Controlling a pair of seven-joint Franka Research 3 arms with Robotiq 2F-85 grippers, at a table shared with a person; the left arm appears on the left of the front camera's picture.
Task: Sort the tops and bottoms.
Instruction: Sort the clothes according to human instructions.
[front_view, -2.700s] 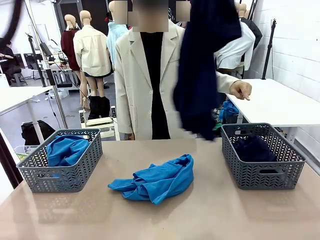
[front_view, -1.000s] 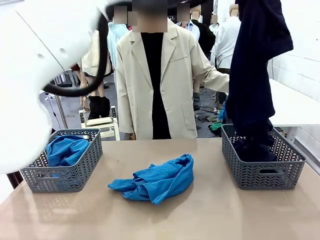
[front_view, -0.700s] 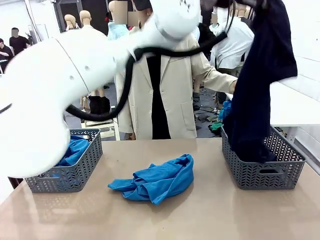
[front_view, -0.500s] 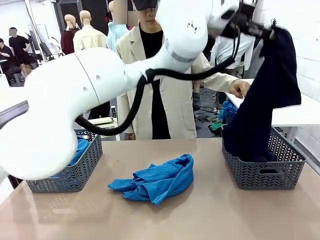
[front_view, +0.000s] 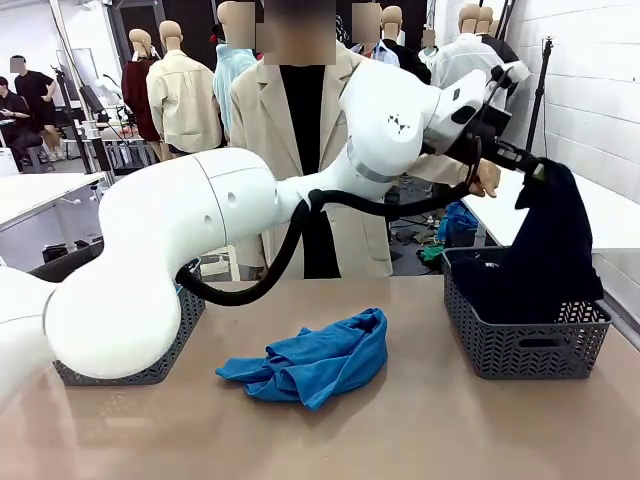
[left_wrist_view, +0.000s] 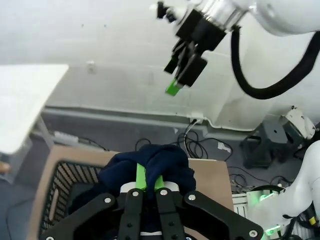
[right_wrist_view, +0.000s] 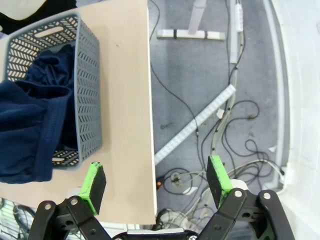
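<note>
One of the bottoms (front_view: 545, 250), dark navy, hangs from my left gripper (front_view: 528, 168), which is shut on its top edge above the right grey basket (front_view: 520, 350). Its lower part lies bunched inside that basket. In the left wrist view the green pads (left_wrist_view: 141, 176) pinch the navy bottoms (left_wrist_view: 167, 162) over the basket (left_wrist_view: 52, 200). A bright blue top (front_view: 315, 362) lies crumpled on the table's middle. My right gripper (right_wrist_view: 156, 177) stands open and holds nothing, high above the table's edge, looking down on the basket (right_wrist_view: 86, 85) and the navy fabric (right_wrist_view: 35, 125).
My left arm (front_view: 200, 250) sweeps across the table from the left and covers most of the left grey basket (front_view: 178, 345). A person in a cream coat stands at the far side, one hand (front_view: 487, 180) near the white side table (front_view: 610, 215).
My left arm has swung down and to the right, lowering the navy bottoms from high up into the right basket. The blue top on the table has not moved.
</note>
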